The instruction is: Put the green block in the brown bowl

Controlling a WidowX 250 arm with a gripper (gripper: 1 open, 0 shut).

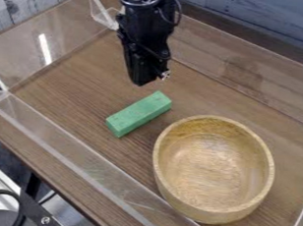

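Note:
The green block (139,113) lies flat on the wooden table, angled, just left of the brown bowl (217,121). The bowl is a round, light wooden one with nothing in it, at the lower right. My gripper (143,79) hangs straight down above and a little behind the block, clear of it, with nothing in it. Its dark fingers blur into one mass, so I cannot make out how wide the jaws stand.
A clear plastic wall (59,142) runs along the front and left of the table, and another lies along the back right. Black cables (2,210) loop at the bottom left, outside the wall.

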